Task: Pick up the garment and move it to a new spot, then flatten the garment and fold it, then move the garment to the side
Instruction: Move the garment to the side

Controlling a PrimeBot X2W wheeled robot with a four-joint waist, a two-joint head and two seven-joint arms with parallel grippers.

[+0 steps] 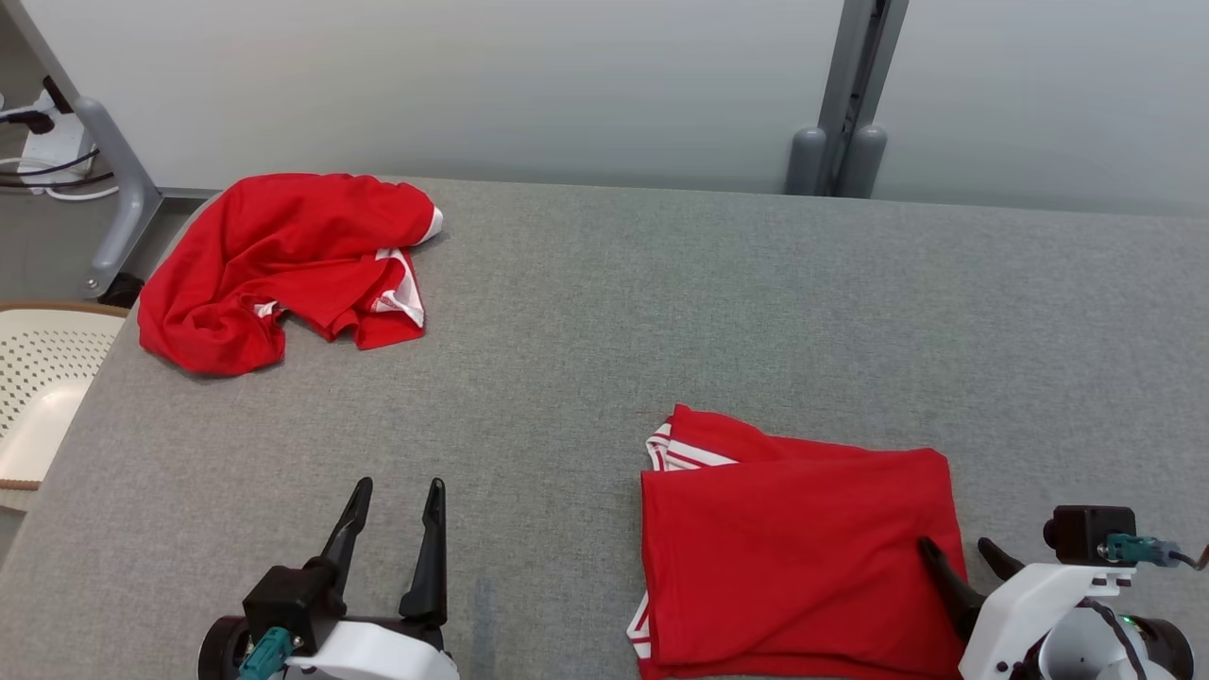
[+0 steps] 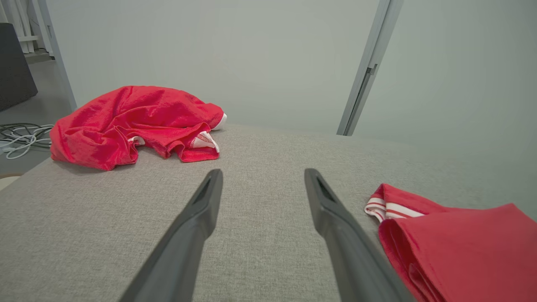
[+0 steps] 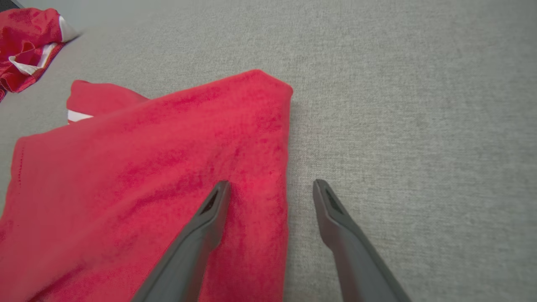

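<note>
One broad table (image 1: pixel 661 312) covered in grey woven cloth takes up most of what you see from the head camera. Next in size is the folded garment (image 1: pixel 803 557), red with white stripes at the sleeve edge. It lies flat as a rough rectangle at the near right of the table, its striped edge peeking out at the far left corner. The crumpled garment (image 1: pixel 274 264), the same red with white trim, sits bunched in a heap at the far left corner, well apart from the folded one.

Your left gripper (image 1: pixel 400 486) hangs over bare grey cloth at the near left, its two dark fingers spread wide with nothing between them. It points roughly toward the crumpled heap.

Your right gripper (image 1: pixel 954 543) is at the near right, fingers likewise spread and holding nothing. It straddles the right-hand edge of the folded garment: one finger lies over the red cloth, the other over the bare table just beside it. Whether the tips touch the surface you cannot tell.

Off the table's left edge stands a cream perforated basket (image 1: pixel 42 378), and a grey post (image 1: pixel 855 85) rises behind the far edge.
</note>
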